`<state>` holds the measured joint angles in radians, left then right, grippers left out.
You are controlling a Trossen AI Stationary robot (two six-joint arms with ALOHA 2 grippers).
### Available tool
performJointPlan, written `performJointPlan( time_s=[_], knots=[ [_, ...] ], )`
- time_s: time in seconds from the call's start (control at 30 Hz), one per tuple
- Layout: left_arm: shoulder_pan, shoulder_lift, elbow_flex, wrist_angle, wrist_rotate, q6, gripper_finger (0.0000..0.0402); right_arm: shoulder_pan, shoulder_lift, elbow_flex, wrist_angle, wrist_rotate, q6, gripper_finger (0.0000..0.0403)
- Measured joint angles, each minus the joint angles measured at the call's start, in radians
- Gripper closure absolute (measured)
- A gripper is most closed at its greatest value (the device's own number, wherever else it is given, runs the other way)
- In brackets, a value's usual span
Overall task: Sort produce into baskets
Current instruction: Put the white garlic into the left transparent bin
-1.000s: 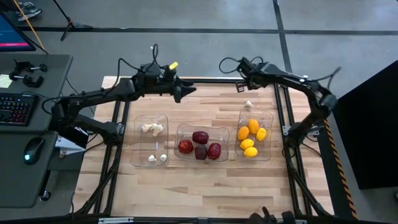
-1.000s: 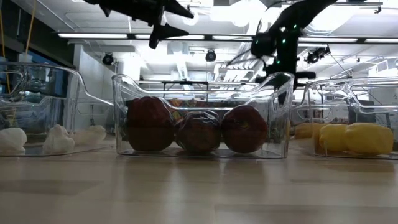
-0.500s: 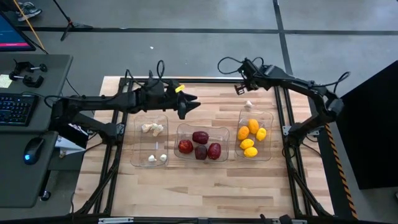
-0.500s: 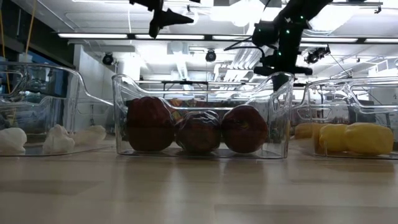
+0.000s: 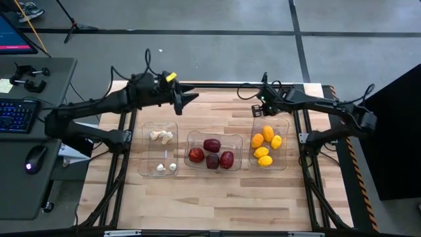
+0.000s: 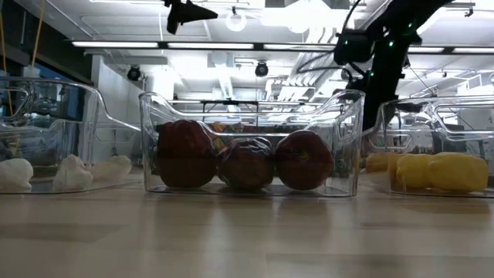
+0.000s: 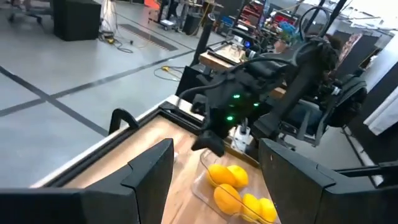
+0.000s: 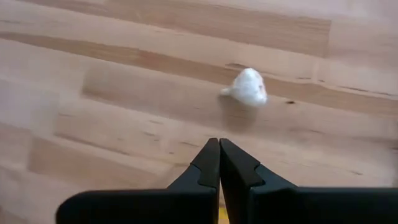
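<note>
Three clear baskets sit in a row across the middle of the table (image 5: 217, 201): the left basket (image 5: 160, 149) holds white garlic-like pieces, the middle basket (image 5: 213, 151) holds dark red fruit (image 5: 212, 145), and the right basket (image 5: 270, 143) holds yellow and orange lemon-like fruit (image 5: 268, 133). One loose garlic piece (image 8: 250, 86) lies on the bare wood toward the table's far edge, just behind the right basket, and it looks like the last thing left to sort. The right gripper (image 8: 219, 155) hangs about a hand's width above the boards close beside that piece, its fingers pressed together and holding nothing. The left gripper (image 5: 183, 100) hovers in the air above the far edge of the table, behind the left basket, its fingers standing apart and empty. To do this pick well, I'd say the right gripper needs to spread its fingers first, centre them on either side of the little bulb, come down until the tips nearly touch the wood, and close gently, since something that small and rounded could squirt out sideways. Its home is the left basket at the far end of the row, so a handover or a long carry looks likely.
</note>
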<state>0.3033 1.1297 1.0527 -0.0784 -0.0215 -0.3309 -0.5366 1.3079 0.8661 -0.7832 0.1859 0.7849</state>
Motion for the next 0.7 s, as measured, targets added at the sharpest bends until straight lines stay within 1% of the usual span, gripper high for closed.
performJointPlan(
  time_s=[0.13, 0.23, 0.43, 0.53, 0.7],
  knots=[
    [0.061, -0.002, 0.0, -0.005, 0.101, 0.025, 0.0179, 0.027, -0.046, 0.009, 0.002, 0.018, 0.026, 0.0403],
    [0.088, 0.004, 0.0, -0.011, 0.165, 0.028, 0.0179, 0.034, -0.072, 0.021, 0.005, 0.021, 0.029, 0.0403],
    [0.084, 0.006, -0.012, -0.027, 0.182, 0.054, 0.0179, 0.034, -0.091, 0.023, 0.017, 0.021, 0.096, 0.0403],
    [0.073, -0.007, -0.084, 0.021, 0.203, 0.038, 0.0179, 0.034, -0.091, 0.023, 0.018, 0.006, 0.108, 0.0403],
    [0.067, -0.04, -0.267, 0.201, 0.222, -0.095, 0.0179, 0.034, -0.091, 0.024, 0.018, -0.026, 0.109, 0.0403]
  ],
)
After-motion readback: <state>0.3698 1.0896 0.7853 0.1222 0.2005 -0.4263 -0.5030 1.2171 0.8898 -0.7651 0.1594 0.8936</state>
